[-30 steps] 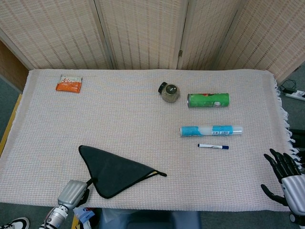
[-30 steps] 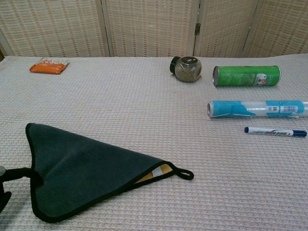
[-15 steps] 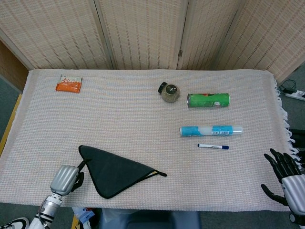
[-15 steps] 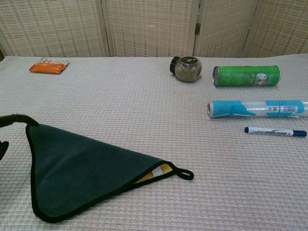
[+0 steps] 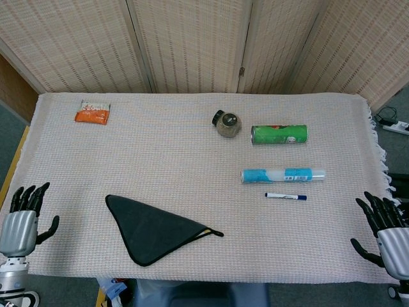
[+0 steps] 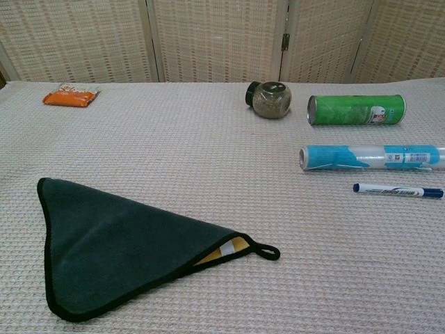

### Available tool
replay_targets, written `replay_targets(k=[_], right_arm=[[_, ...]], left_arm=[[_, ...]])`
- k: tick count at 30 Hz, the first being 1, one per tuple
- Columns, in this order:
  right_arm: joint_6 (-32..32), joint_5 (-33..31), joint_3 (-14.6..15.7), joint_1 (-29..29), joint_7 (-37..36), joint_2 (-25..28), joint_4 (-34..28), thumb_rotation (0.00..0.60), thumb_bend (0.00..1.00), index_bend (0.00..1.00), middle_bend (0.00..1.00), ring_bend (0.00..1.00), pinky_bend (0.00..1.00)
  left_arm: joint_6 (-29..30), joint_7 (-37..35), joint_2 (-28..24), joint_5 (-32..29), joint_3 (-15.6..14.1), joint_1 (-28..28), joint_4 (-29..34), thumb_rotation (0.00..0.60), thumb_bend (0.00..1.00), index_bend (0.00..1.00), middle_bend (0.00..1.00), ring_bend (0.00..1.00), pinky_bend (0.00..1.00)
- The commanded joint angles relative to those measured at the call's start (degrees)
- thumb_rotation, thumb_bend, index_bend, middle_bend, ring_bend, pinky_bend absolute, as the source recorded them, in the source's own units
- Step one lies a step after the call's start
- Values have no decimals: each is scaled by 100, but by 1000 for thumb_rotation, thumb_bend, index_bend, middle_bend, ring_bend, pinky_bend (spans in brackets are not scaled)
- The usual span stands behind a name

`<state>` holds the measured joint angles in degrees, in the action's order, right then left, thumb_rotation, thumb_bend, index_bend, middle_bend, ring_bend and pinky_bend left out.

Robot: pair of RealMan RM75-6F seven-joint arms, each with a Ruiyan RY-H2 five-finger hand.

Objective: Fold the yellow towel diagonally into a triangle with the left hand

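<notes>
Woven cane screen panels (image 5: 192, 45) close off the far side, and in front of them stands a table covered by a pale waffle-weave cloth (image 5: 160, 153) with a fringe on its right edge. On the near left part of the cloth lies the towel (image 5: 153, 229), folded into a triangle with its dark side up and a thin strip of yellow showing at the right-hand tip beside a small hanging loop. The left hand (image 5: 21, 220) is at the near left edge of the table, well apart from the towel, fingers spread and upright, holding nothing. The right hand (image 5: 386, 233) sits off the near right corner, likewise spread and empty. Neither hand shows in the chest view. At the far left rests an orange snack packet (image 5: 92, 112). Right of centre, toward the far side, a small round glass jar (image 5: 227, 123) lies near a green cylindrical can (image 5: 279, 134) on its side. Nearer than the can is a blue and white tube (image 5: 282, 174), and just nearer still a blue marker pen (image 5: 285, 196).
</notes>
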<state>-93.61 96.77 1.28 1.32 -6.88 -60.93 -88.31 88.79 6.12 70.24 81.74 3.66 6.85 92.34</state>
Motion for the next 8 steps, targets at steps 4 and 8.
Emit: replay_targets(k=[4,8], right_arm=[[18,-54,-69,-34,134,25,-147,600,335,0,0,0,0],[47,1,-77,-80,162,22,-199,600,335,0,0,0,0]], left_arm=[[-475,157,-299,-226,-198,-39,384,600,410,76,142,62,27],[-357,134,-371,-57,-273,-131,447,600,410,80,139,62,25]])
